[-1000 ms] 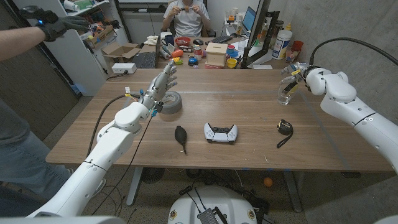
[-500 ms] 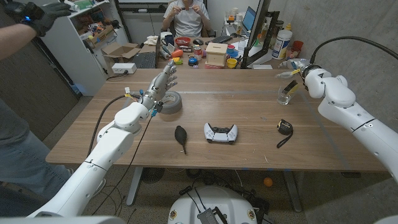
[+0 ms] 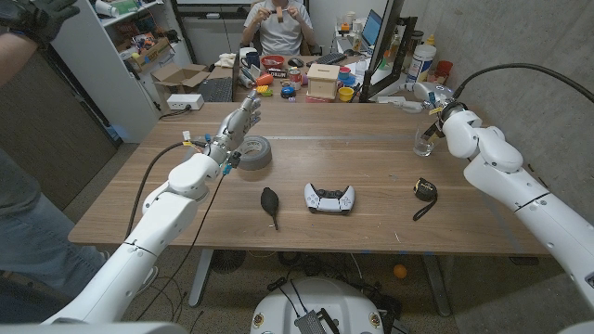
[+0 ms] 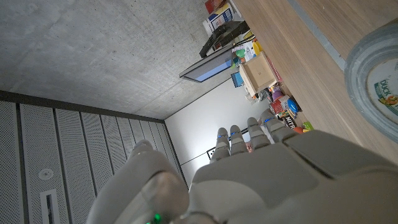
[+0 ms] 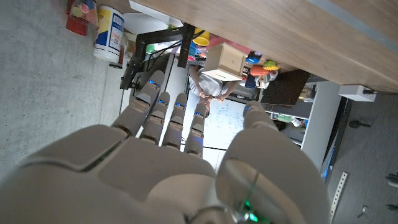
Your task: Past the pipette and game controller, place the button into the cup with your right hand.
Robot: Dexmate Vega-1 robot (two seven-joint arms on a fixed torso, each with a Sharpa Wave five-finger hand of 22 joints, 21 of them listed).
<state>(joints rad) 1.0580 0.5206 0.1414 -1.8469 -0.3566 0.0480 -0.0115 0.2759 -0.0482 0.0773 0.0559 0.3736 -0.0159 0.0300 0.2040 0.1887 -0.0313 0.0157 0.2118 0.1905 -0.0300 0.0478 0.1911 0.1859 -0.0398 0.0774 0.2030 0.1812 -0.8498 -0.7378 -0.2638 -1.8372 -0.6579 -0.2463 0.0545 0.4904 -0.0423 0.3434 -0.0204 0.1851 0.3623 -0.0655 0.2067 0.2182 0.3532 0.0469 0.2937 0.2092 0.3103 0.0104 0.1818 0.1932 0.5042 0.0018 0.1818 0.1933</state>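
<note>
My right hand [image 3: 436, 99] has drawn back from above the cup [image 3: 424, 142] toward the far edge of the surface [image 3: 371, 227]; its fingers [image 5: 163, 107] look straight, apart, holding nothing. I cannot see the button. My left hand [image 3: 239, 121] stays raised over the tape roll [image 3: 253, 153], fingers open. The game controller [image 3: 329, 197] and pipette [image 3: 270, 202] lie nearer to me.

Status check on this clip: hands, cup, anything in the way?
Right hand raised beyond cup, apparently empty. Left hand open above tape roll. Button can't be made out. Nothing blocking the cup.
</note>
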